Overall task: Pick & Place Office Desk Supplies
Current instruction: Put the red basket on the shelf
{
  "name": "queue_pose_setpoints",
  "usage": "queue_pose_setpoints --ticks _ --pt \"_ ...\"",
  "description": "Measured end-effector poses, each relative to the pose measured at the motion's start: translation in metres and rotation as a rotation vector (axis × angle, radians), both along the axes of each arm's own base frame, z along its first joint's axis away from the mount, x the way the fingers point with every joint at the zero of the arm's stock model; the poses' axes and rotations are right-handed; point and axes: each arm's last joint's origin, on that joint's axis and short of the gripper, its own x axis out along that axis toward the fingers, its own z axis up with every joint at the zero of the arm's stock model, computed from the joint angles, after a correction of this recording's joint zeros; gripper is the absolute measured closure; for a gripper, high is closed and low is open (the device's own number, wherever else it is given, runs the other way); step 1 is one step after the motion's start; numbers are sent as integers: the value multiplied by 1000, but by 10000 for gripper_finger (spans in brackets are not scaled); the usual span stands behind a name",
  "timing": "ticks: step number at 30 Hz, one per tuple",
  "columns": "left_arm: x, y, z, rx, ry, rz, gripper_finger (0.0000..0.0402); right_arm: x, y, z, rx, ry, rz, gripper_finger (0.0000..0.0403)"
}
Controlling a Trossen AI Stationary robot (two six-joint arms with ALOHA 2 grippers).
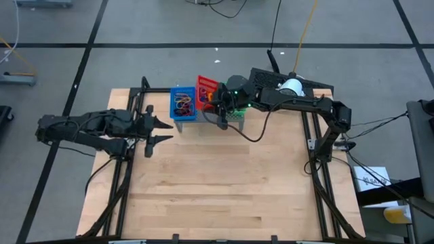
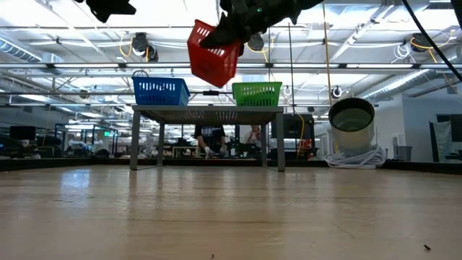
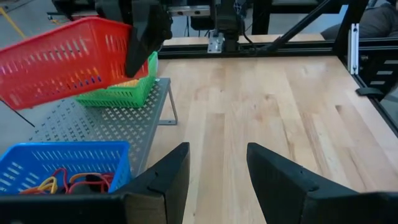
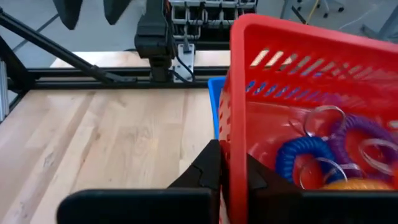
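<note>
My right gripper (image 4: 234, 167) is shut on a red mesh basket (image 4: 311, 81), which hangs tilted above the grey perforated rack (image 3: 112, 121) at the table's far edge. Blue and purple coiled loops with metal rings (image 4: 323, 152) lie in the red basket. On the rack stand a blue basket (image 3: 62, 162) with coloured rubber bands (image 3: 68, 180) and a green basket (image 3: 121, 94). My left gripper (image 3: 217, 158) is open over the table's left side, level with the rack, with nothing between its fingers. My right gripper pinches the red basket's side wall (image 4: 236, 134) just below the rim, one finger (image 4: 208, 171) outside and the other inside. The fingers come from the table's right, slanting a little downward. The basket (image 2: 213, 54) is lifted clear of the rack and tilted.
Bare wooden tabletop (image 1: 217, 183) stretches from the rack to the near edge. Black frame rails (image 1: 315, 169) run along both sides. The rack stands on thin legs (image 2: 135, 141) at the far edge. A cable (image 1: 254, 132) trails from my right arm over the table.
</note>
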Motion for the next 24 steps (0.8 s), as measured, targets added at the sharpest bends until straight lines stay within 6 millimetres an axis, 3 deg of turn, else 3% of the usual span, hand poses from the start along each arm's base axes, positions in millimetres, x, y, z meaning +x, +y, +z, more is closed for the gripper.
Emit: queue_pose_setpoints --ticks 17,24 --pt "0 0 0 12 5 -8 231 12 -10 -20 -26 23 -23 403" --pt "0 0 0 12 6 -8 231 12 -10 -18 -30 17 -25 403"
